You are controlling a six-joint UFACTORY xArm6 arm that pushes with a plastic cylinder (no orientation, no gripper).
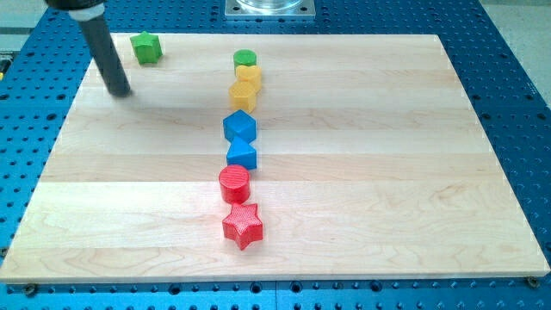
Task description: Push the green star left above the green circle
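My tip [120,91], a bare rod with no claw to spread or pinch, stands left of and nearer than the green star [146,47], which sits far-left on the board [362,215], well left of the green circle [245,58]

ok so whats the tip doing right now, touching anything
My tip: no gripper, holding nothing, resting on the board near the view's top left, just left of and below the green star, with a gap between them.
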